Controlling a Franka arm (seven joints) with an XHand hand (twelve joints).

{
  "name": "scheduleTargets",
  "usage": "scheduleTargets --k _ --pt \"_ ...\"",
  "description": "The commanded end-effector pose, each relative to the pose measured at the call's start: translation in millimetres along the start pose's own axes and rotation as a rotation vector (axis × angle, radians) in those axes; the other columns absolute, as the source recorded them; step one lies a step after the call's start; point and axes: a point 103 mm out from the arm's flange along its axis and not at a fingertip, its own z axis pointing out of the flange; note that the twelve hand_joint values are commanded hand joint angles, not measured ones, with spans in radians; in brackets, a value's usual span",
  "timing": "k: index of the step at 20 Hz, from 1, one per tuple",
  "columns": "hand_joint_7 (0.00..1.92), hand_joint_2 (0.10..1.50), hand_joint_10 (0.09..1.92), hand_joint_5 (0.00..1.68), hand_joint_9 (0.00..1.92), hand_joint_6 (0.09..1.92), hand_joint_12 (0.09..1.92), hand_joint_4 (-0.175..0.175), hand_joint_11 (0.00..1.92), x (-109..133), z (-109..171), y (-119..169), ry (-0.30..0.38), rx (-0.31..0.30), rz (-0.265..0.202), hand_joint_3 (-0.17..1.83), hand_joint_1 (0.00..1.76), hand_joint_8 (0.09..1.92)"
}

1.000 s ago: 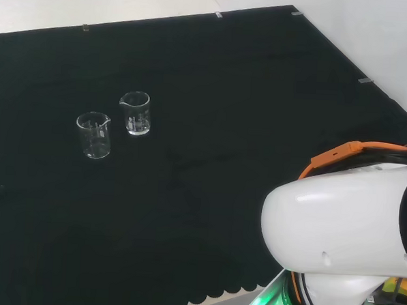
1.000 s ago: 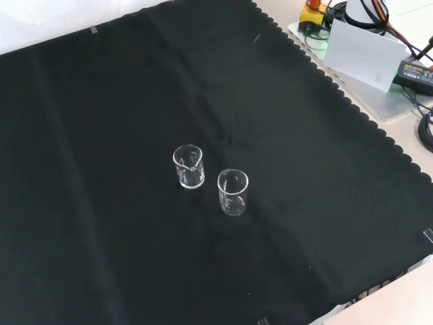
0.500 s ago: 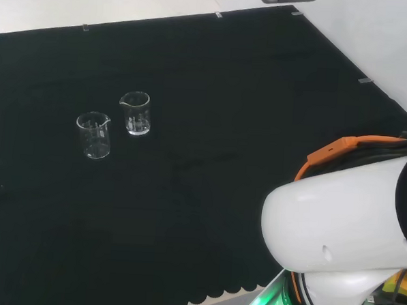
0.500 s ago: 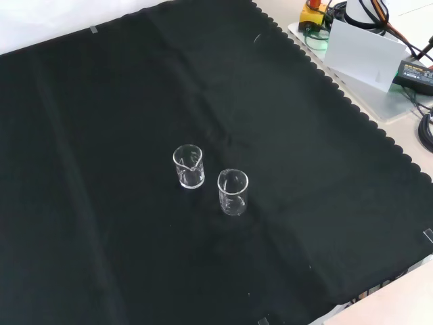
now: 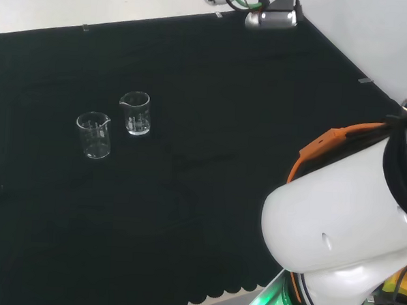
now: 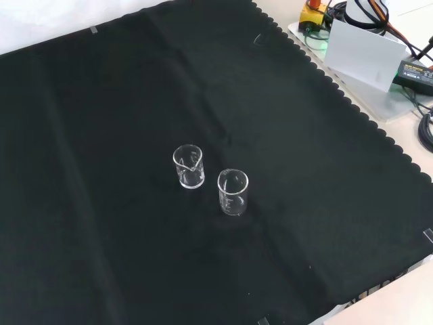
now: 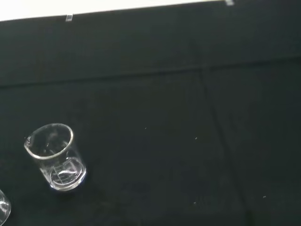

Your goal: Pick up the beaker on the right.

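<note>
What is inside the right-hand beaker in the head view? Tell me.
Nothing visible: the right beaker looks empty, with the black cloth showing through its glass. It stands upright beside the other beaker. A clear liquid cannot be ruled out.

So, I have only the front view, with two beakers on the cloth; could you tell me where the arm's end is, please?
Observer: In the head view, a grey end part of the arm hangs at the view's top edge, over the far edge of the cloth, well away from both beakers.
Operator: Thank you. Which beaker is on the right from there?
Observer: The right beaker in the head view is the upper-left one in your view; the other beaker stands apart from it, to its lower right.
</note>
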Motion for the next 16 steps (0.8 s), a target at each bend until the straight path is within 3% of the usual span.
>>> scheduleTargets --k 1,8,16 --pt "0.02 1.09 0.68 0.14 0.07 0.09 0.92 -0.047 0.0 6 47 51 0.091 0.011 -0.067 0.23 0.44 0.47" --pt "0.02 0.88 0.68 0.14 0.08 0.09 0.92 -0.048 0.0 21 93 75 0.168 0.037 -0.17 0.5 0.57 0.53" --pt "0.06 0.72 0.68 0.14 0.14 0.09 0.95 -0.048 0.0 35 141 87 0.221 0.096 -0.255 0.61 0.65 0.56"
